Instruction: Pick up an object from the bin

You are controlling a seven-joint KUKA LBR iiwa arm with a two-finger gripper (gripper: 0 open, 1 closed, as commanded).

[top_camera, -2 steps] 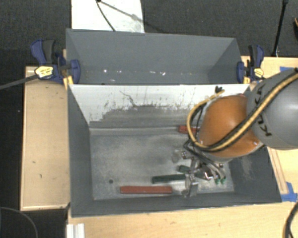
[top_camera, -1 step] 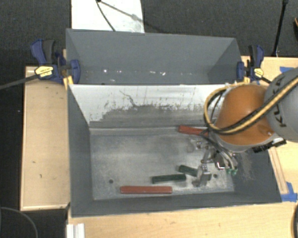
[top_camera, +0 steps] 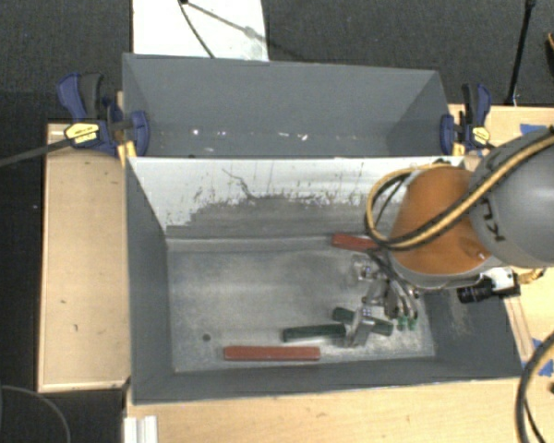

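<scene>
Dark green and slim, the short bar (top_camera: pixel 307 333) lies near the front of the bin (top_camera: pixel 240 280), just behind a reddish-brown strip (top_camera: pixel 271 353), its right end at the gripper (top_camera: pixel 367 326), whose opening I cannot tell. It looks stiff, light and probably smooth; grip it across the narrow middle.

Surround: dark floor (top_camera: pixel 37 26), black cable (top_camera: pixel 23 151) crossing it.

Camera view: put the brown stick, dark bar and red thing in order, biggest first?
1. brown stick
2. dark bar
3. red thing, partly hidden behind the arm, so unsure
</scene>
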